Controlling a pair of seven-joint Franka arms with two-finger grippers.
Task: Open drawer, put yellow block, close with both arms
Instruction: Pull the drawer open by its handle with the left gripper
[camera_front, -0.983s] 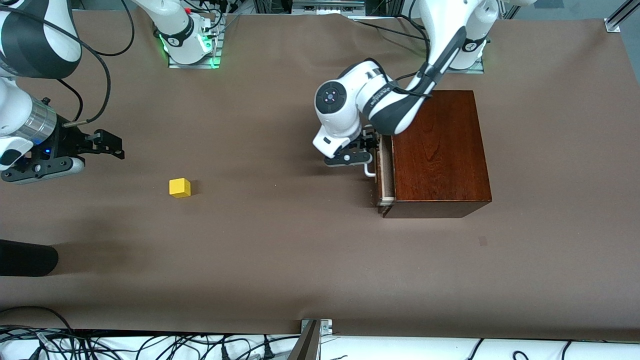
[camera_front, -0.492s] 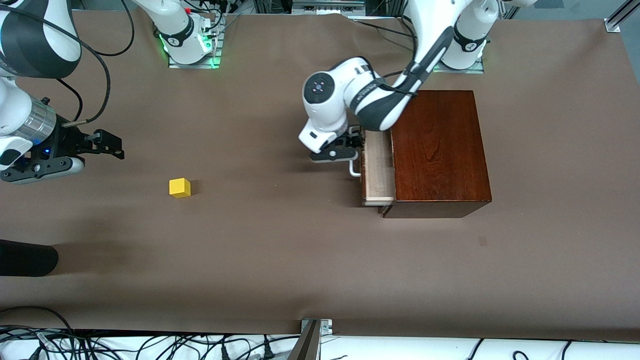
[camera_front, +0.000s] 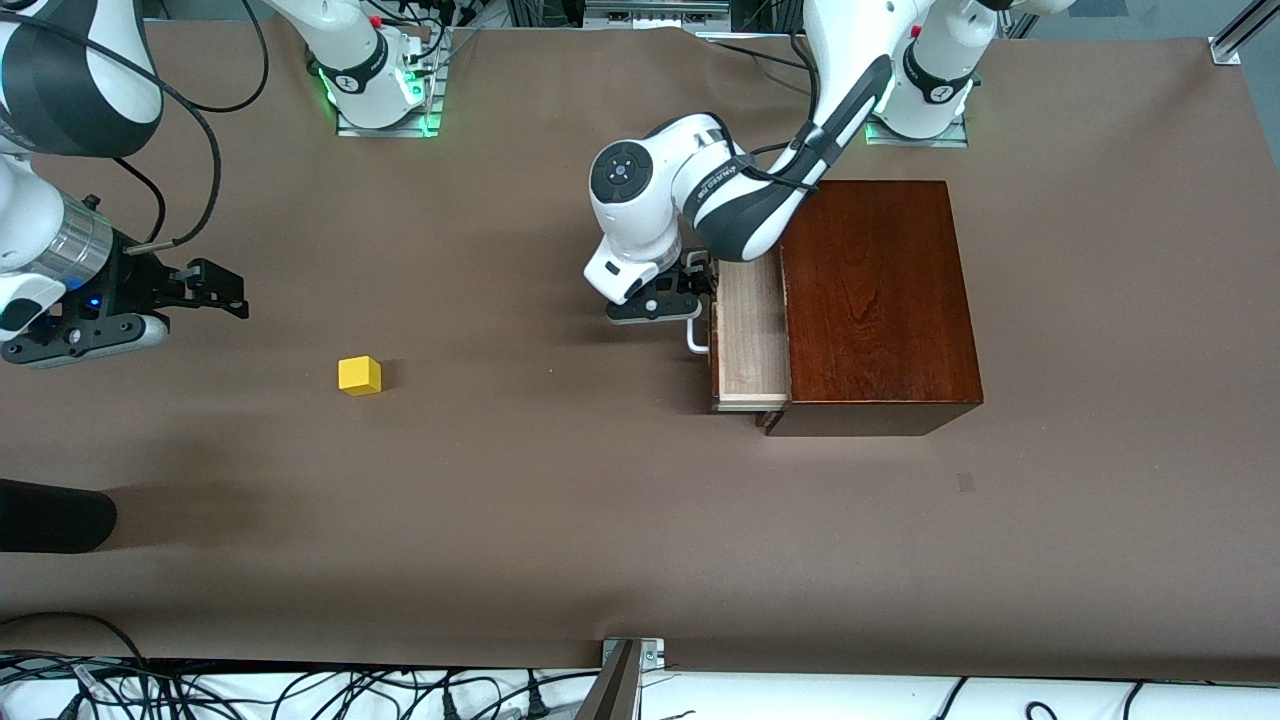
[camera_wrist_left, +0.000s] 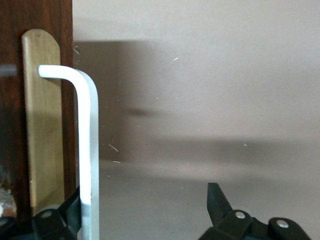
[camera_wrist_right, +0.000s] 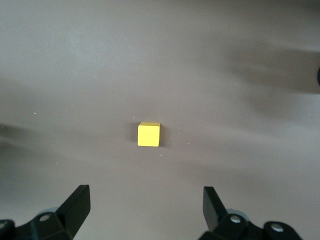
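Observation:
The drawer (camera_front: 750, 335) of the dark wooden box (camera_front: 880, 300) stands partly pulled out, showing its pale inside. My left gripper (camera_front: 693, 298) is at its white handle (camera_front: 696, 342). In the left wrist view the gripper (camera_wrist_left: 145, 192) is open, with one finger tucked between the handle (camera_wrist_left: 87, 140) and the drawer's dark front (camera_wrist_left: 47, 17), and the other finger well clear of it. The yellow block (camera_front: 360, 375) sits on the table toward the right arm's end. My right gripper (camera_front: 222, 292) is open and empty above the table; the right wrist view (camera_wrist_right: 145, 189) shows the block (camera_wrist_right: 149, 134) ahead of it.
A brown mat (camera_front: 560, 500) covers the table. A dark rounded object (camera_front: 50, 515) pokes in at the table's edge at the right arm's end, nearer the camera than the block. Cables lie along the table's front edge.
The left gripper has moved toward the right arm's end with the handle hooked, and the drawer has slid out from a narrow gap to partly open. The right arm and the block have not moved.

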